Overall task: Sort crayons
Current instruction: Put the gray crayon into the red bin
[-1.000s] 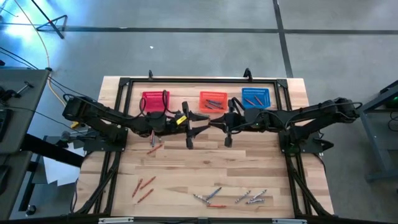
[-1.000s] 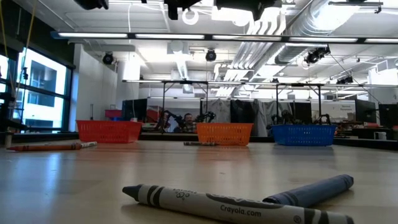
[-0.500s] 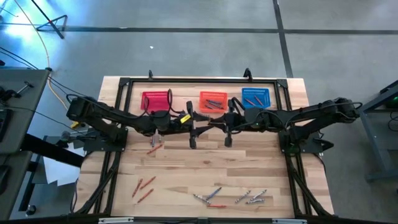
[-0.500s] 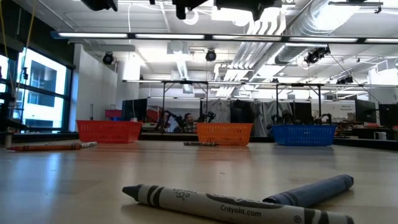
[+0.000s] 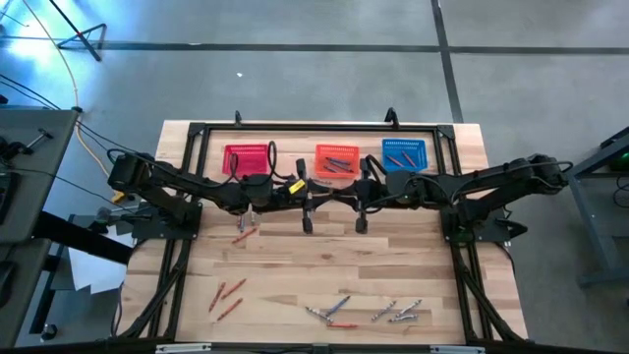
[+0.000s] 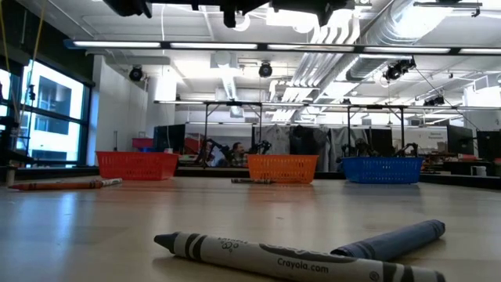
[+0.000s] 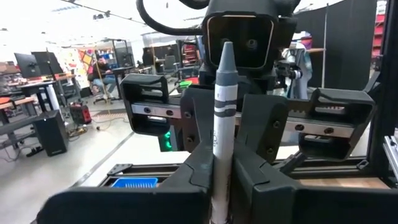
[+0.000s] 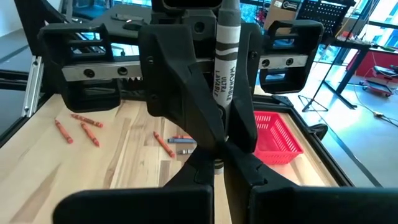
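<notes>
A grey crayon (image 7: 222, 118) stands upright in the air above the table's middle, its pointed tip up. My left gripper (image 5: 329, 195) and my right gripper (image 5: 341, 193) meet nose to nose there, both shut on it. The right wrist view shows the crayon's labelled body (image 8: 225, 56) rising past the left fingers (image 8: 180, 93). More crayons lie on the table: red ones (image 5: 226, 295), a pair (image 5: 244, 231) and a mixed lot (image 5: 364, 313). The red basket (image 5: 248, 157), orange basket (image 5: 336, 157) and blue basket (image 5: 404, 153) stand in a row at the far edge. My left gripper pinches the crayon's lower part (image 7: 219, 186) between its two fingers. They come in level from the table's left and lie across the crayon, which is upright and clear of the table. My right gripper pinches the crayon's bottom end (image 8: 217, 163) between its two fingers, level from the table's right. The crayon rises upright from the fingertips, between the left gripper's fingers.
A black frame (image 5: 295, 126) borders the table's far side and runs down both sides. In the low view a grey crayon (image 6: 290, 258) and a bluish one (image 6: 391, 239) lie close to the near edge. Bare wood (image 5: 324, 261) lies between the arms and the near crayons.
My left gripper has moved a little toward the table's right, up to the right gripper, and has shut on the upright grey crayon. My right gripper has kept still with the crayon.
</notes>
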